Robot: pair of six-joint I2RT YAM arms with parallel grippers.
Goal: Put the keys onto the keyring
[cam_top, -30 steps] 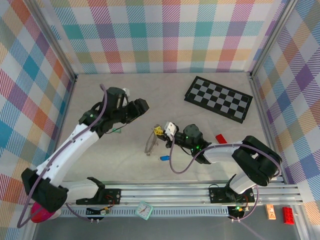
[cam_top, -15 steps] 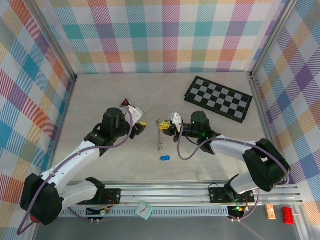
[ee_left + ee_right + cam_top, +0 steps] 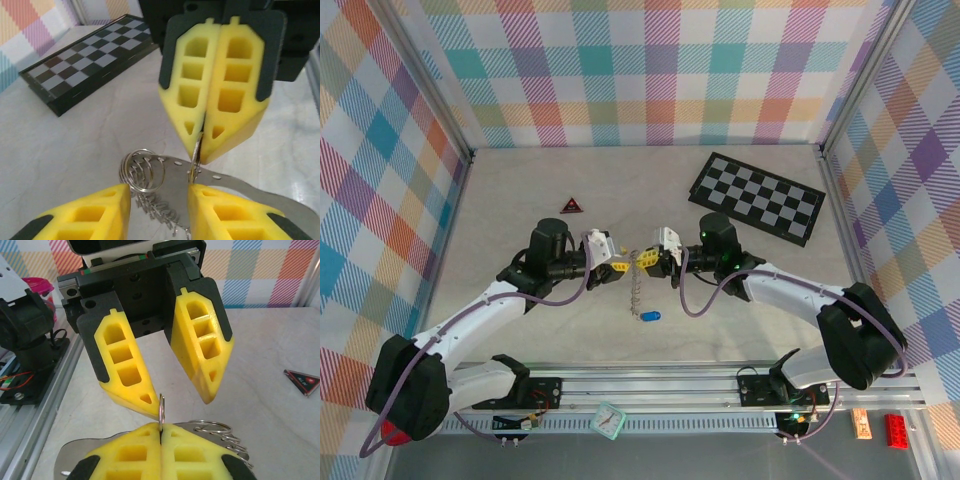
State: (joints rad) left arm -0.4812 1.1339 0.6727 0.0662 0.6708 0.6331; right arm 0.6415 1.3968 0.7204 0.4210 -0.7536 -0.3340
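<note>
The left gripper (image 3: 617, 265) has its jaws partly apart, straddling the bunch without gripping it. The right gripper (image 3: 643, 258) faces it nose to nose with its jaws pressed together on a thin edge of the keyring (image 3: 135, 170).

Both arms reach in from the near rail and bend inward, so the two wrists lie almost level over the middle of the table (image 3: 520, 190). The left forearm comes from the near left corner, the right from the near right. In the right wrist view the left gripper's fingers (image 3: 125, 371) stand on either side of the pinched ring edge, close to it but not closed on it.

There are two arms and one chequered board (image 3: 757, 197), which lies flat far to the right. One red-and-black triangle (image 3: 571, 206) sits beyond the left gripper, and one small blue object (image 3: 650, 317) lies near the rail side of the bunch.

The keys (image 3: 638, 290) are too many and too tightly packed to count. From the top they trail in a narrow line from the grippers toward the near edge. Their long axis runs far to near, and its lower end stops just short of the blue object.
</note>
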